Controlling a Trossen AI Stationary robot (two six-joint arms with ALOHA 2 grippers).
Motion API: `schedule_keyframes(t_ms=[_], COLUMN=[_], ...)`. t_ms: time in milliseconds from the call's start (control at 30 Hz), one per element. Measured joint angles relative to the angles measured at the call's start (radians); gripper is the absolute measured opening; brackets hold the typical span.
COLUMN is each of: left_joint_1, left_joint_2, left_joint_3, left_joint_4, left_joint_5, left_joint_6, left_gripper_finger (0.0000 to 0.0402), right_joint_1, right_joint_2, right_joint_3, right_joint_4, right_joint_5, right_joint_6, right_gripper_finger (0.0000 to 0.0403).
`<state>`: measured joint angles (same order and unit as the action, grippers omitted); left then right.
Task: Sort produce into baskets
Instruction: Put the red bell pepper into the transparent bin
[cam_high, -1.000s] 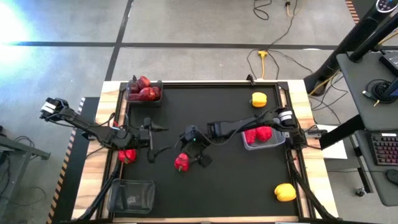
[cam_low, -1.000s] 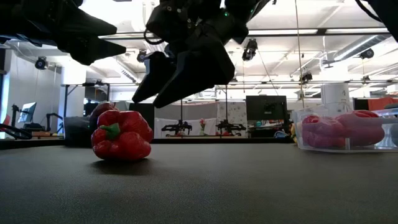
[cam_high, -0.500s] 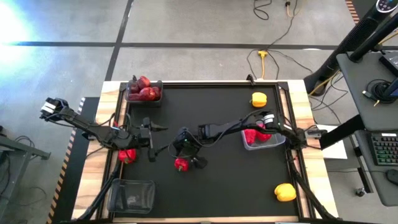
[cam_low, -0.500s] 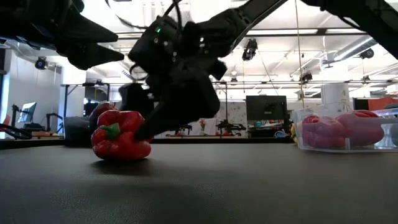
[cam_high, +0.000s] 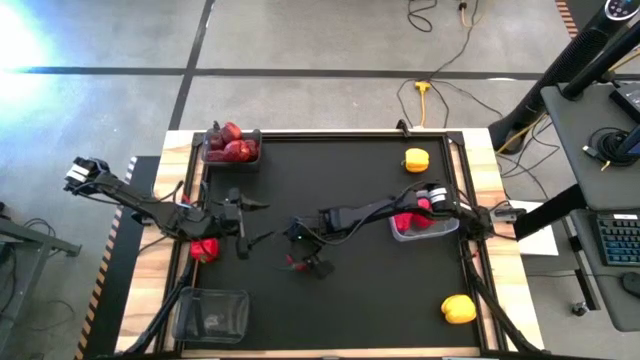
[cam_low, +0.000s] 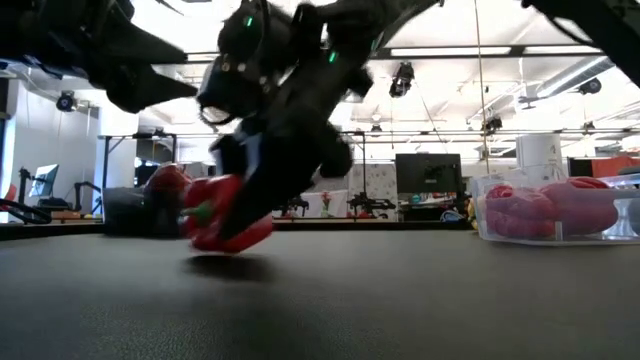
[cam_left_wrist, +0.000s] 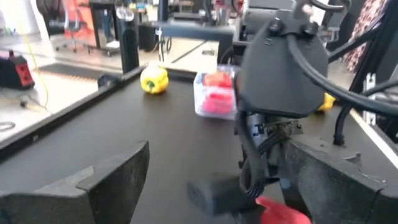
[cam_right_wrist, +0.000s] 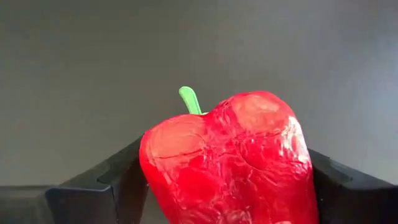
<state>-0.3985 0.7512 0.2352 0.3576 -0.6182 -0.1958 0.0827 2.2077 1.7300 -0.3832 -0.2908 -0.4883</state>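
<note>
Nearest, a yellow bell pepper (cam_high: 458, 308) is lying at the counter's (cam_high: 360, 310) near right corner, and an empty greyish tub (cam_high: 211, 314) is standing at the near left.

Toward the middle, slightly left of centre, the right pincer (cam_high: 304, 262) is clamping a red bell pepper (cam_low: 226, 212). The right wrist view shows the dark fingers (cam_right_wrist: 99, 183) pressing its two flanks, the green stem (cam_right_wrist: 190, 99) pointing away from the wrist. In the low view the pepper is tilting, and a shadow beneath suggests it is just clear of the counter, though I cannot be sure.

I judge the pepper to be light and hollow-walled, with a glossy, lobed skin that could slip. The hold across the broad middle looks sound; gripping the stem or one lobe would let it pivot. Moderate squeeze should do, since the walls would dent before breaking.

Just left, the left pincer (cam_high: 245, 222) is hanging over the counter with its fingers apart, holding nothing; another red pepper (cam_high: 204, 249) is lying beside that arm.

Right of centre, a clear tub (cam_high: 424, 221) is holding red peppers. Farther off, a second yellow pepper (cam_high: 416, 159) is sitting at the far right, and a tub of dark maroon fruit (cam_high: 231, 146) at the far left corner.
</note>
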Motion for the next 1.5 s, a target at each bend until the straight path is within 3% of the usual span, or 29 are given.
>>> schedule_keyframes(t_ms=[233,433,633,833,1133,1233,1500], left_joint_1=[0.0,0.0,0.001,0.001,0.001,0.001,0.001], left_joint_2=[-0.027,-0.017,-0.009,-0.009,-0.009,-0.009,-0.001], left_joint_3=[0.0,0.0,0.0,0.0,0.0,0.0,0.0], left_joint_4=[0.128,0.232,0.257,0.256,0.256,0.256,0.255], left_joint_5=[0.0,0.0,0.0,0.0,0.007,0.007,0.008], left_joint_6=[0.128,0.238,0.255,0.192,0.183,0.184,0.19], left_gripper_finger=[0.0359,0.0359,0.0359,0.0359,0.0359,0.0359,0.0359], right_joint_1=[0.11,0.223,0.323,0.336,0.289,0.256,0.144], right_joint_2=[-0.195,-0.412,-0.697,-0.94,-1.109,-1.106,-1.01], right_joint_3=[-0.035,-0.242,-0.494,-0.724,-0.944,-0.96,-0.954], right_joint_4=[-0.371,-0.554,-0.715,-0.906,-0.955,-0.973,-0.943], right_joint_5=[0.313,0.623,0.805,0.816,0.73,0.691,0.604], right_joint_6=[0.296,0.715,1.208,1.655,1.914,1.943,1.815], right_gripper_finger=[0.0282,0.0281,0.0288,0.0285,0.0288,0.0289,0.029])
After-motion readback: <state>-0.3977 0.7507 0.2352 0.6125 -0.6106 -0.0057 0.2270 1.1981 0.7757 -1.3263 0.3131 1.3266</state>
